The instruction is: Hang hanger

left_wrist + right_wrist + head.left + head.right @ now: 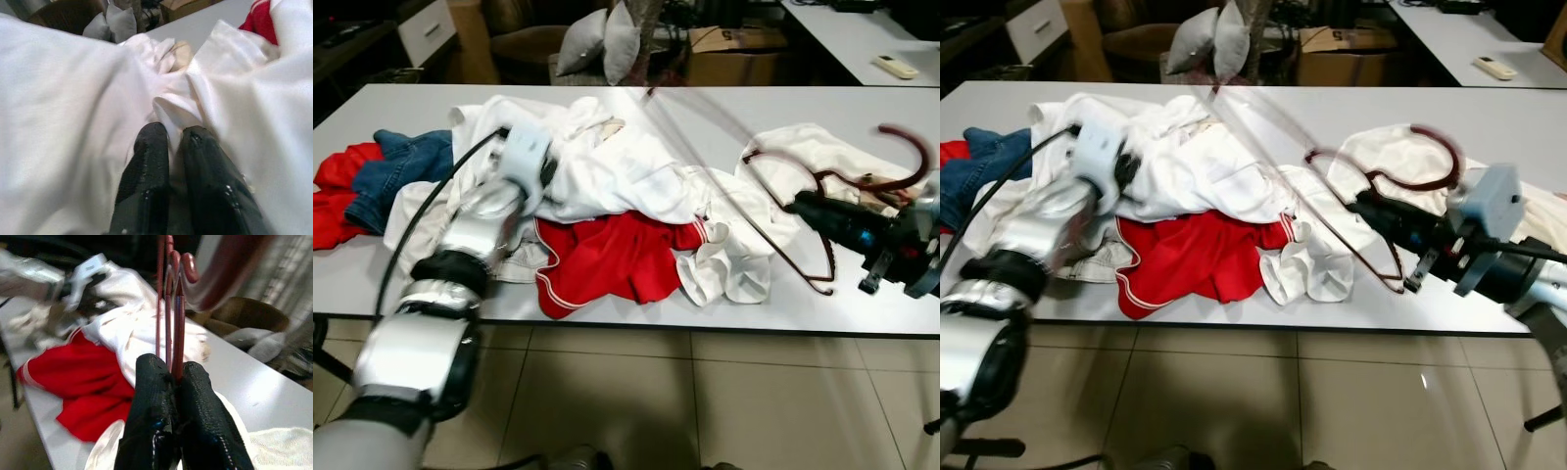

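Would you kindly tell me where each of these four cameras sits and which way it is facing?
Left eye view: on the head, looking forward and down at the white table heaped with clothes; both silver arms show.
Right eye view: the head's other eye, same scene; right end effector holds the dark red hanger.
Left wrist view: on the left wrist, along the left end effector, its fingers pinching the white garment.
Right wrist view: on the right wrist, along fingers shut on the hanger.
Both wrist views share the white garment and the red garment.
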